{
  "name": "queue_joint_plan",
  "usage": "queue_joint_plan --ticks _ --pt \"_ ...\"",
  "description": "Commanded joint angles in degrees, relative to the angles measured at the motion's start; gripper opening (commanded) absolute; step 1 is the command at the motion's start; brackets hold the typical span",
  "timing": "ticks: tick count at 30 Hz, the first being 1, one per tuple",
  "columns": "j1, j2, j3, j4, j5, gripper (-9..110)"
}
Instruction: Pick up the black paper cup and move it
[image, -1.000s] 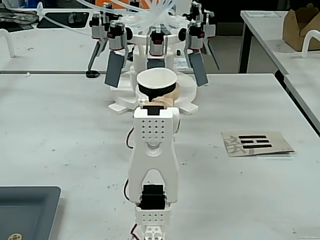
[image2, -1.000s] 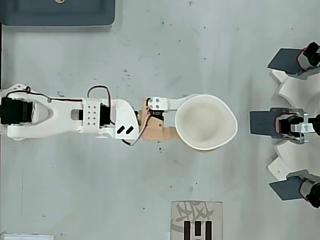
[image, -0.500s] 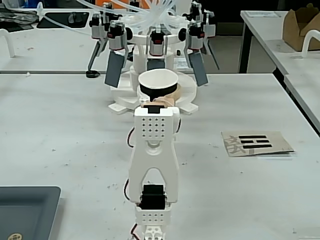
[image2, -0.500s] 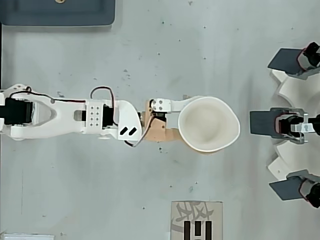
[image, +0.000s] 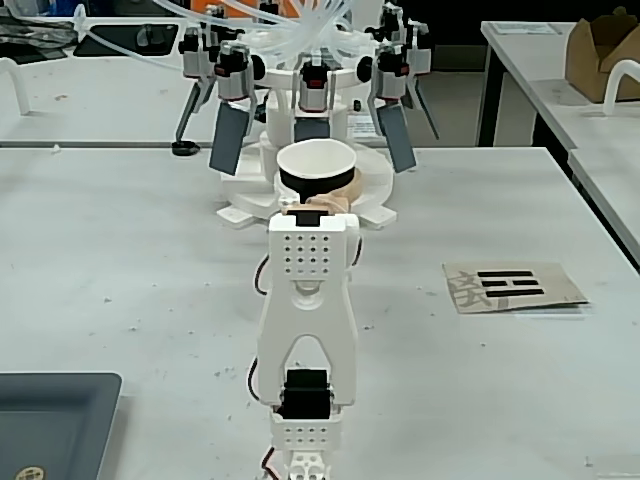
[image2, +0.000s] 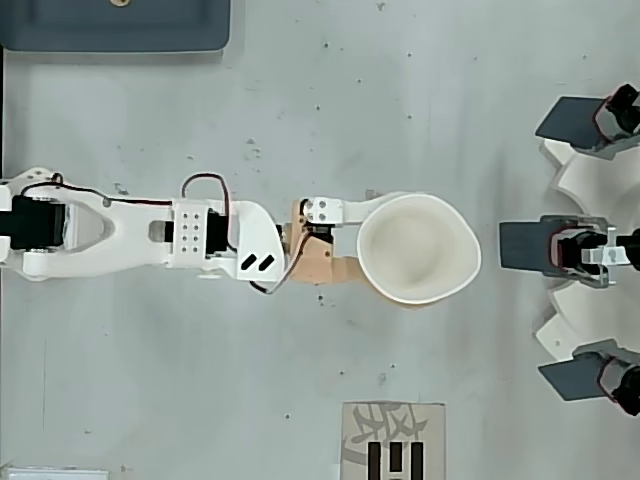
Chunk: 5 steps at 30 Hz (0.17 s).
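Observation:
The black paper cup (image2: 418, 248) stands upright, its white inside facing up in the overhead view; its black wall (image: 312, 188) shows below the white rim in the fixed view. My gripper (image2: 385, 246) is shut on the cup, a white finger (image2: 338, 209) on one side and a tan finger (image2: 330, 270) on the other. The rim is squeezed slightly out of round. In the fixed view the gripper (image: 316, 203) is mostly hidden behind my own white arm (image: 310, 300), and the cup's base does not show.
A white device (image: 312, 100) with several dark paddles (image2: 527, 245) stands just beyond the cup. A cardboard card with black bars (image: 512, 286) lies to the right in the fixed view. A dark tray (image: 50, 420) sits at the near left.
The arm reached a little farther toward the paddle device, carrying the cup with it. Over the last half second it has barely moved.

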Motion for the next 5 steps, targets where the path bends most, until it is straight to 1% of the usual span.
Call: queue_joint_plan --ticks 1,5 --pt "0.44 0.88 -3.08 0.09 0.44 10" --pt "0.44 0.88 -3.08 0.09 0.35 10"
